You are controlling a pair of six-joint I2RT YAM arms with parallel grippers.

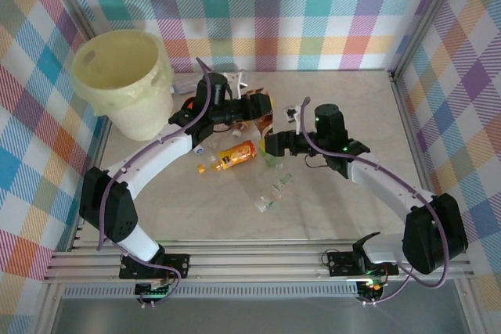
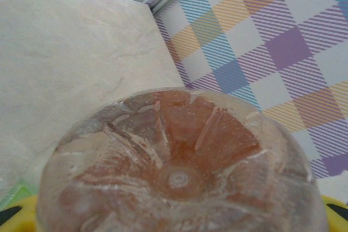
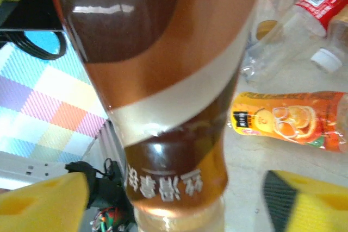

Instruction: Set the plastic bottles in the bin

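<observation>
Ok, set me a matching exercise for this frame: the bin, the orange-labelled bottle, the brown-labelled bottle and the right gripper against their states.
Things:
1. bin
2. orange-labelled bottle
3. brown-labelled bottle
4. right gripper

States:
A. jaws wide apart
B. lying on its side on the table
C. standing upright at the far left
D. held up off the table

Pairs: 1-C, 2-B, 3-D, 4-A
</observation>
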